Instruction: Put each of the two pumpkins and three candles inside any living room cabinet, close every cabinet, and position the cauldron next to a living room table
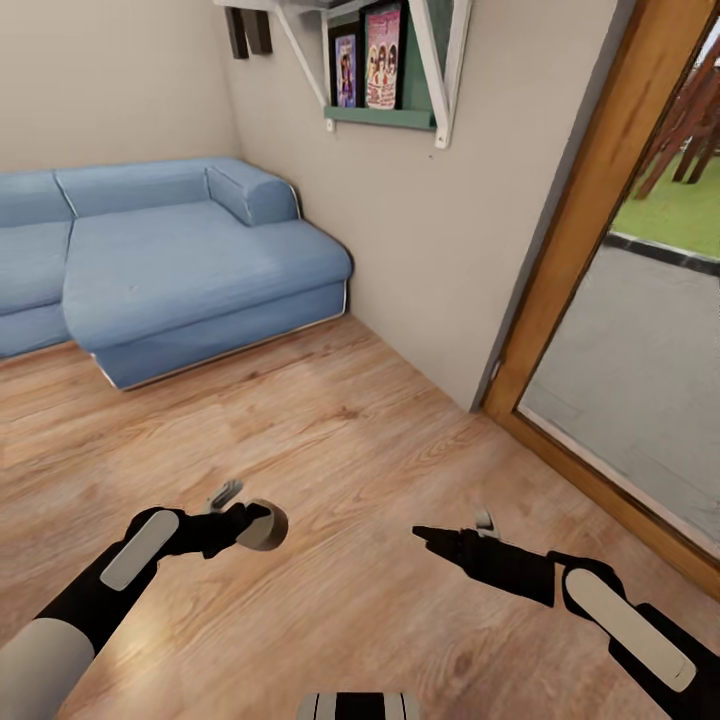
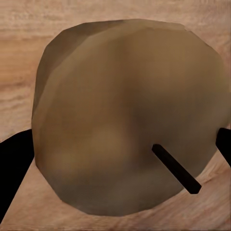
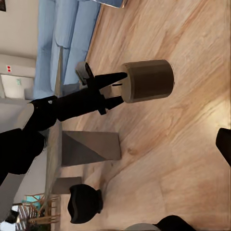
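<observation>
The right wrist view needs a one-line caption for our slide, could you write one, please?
Left hand holds a candle above the wood floor, with the black cauldron and blue sofa behind.

Wooden floor [image 1: 330,440] under blue sofa [image 1: 180,270] and black cauldron [image 3: 84,203].

A light wood-plank floor [image 1: 330,440] runs across the room to plain beige walls [image 1: 440,230]. A blue sectional sofa [image 1: 170,260] stands in the corner, its chaise end close to the side wall. Above it hangs a white-bracketed wall shelf [image 1: 390,70] with a green ledge holding upright picture books. A wood-framed glass door [image 1: 620,300] gives onto grey paving and green grass in daylight.
</observation>
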Controlling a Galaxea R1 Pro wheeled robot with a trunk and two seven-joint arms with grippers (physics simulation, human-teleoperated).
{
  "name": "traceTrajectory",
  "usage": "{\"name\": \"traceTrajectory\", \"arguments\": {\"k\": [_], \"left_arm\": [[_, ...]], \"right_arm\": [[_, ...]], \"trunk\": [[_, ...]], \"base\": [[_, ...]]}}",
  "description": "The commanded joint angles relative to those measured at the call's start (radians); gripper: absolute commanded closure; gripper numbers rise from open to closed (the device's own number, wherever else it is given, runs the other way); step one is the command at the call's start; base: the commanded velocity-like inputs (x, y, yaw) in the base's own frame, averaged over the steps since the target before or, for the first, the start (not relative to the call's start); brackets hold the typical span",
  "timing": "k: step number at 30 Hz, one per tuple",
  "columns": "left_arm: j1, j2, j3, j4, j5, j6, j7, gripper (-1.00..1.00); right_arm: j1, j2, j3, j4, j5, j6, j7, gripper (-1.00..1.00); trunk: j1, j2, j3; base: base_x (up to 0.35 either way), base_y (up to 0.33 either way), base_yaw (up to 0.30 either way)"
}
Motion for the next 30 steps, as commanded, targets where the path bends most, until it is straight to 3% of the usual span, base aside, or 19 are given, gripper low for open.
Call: {"name": "traceTrajectory", "arguments": {"k": [1, 13, 18, 30], "left_arm": [[-0.001, 0.001, -0.003, -0.001, 0.011, -0.001, 0.010, 1.00], [0.000, -0.001, -0.005, -0.027, 0.006, -0.001, 0.016, 1.00], [0.000, -0.003, -0.006, -0.030, 0.002, -0.001, 0.017, 1.00], [0.000, -0.010, -0.009, -0.029, -0.002, -0.001, 0.017, 1.00]], "right_arm": [[-0.001, -0.001, 0.002, 0.005, -0.005, 0.002, 0.001, -1.00], [-0.001, 0.001, 0.002, 0.023, -0.003, -0.001, 0.000, -1.00], [-0.001, 0.001, 0.001, 0.139, 0.004, -0.001, -0.001, -1.00], [-0.001, 0.001, -0.001, 0.177, 0.005, -0.003, 0.001, -1.00]], "trunk": [[-0.001, 0.000, 0.000], [-0.001, 0.000, 0.013], [-0.001, 0.000, 0.019], [-0.001, 0.000, 0.033]], "base": [[-0.346, 0.000, 0.093], [-0.280, -0.089, 0.199], [-0.265, -0.154, 0.224], [-0.265, -0.161, 0.224]]}}
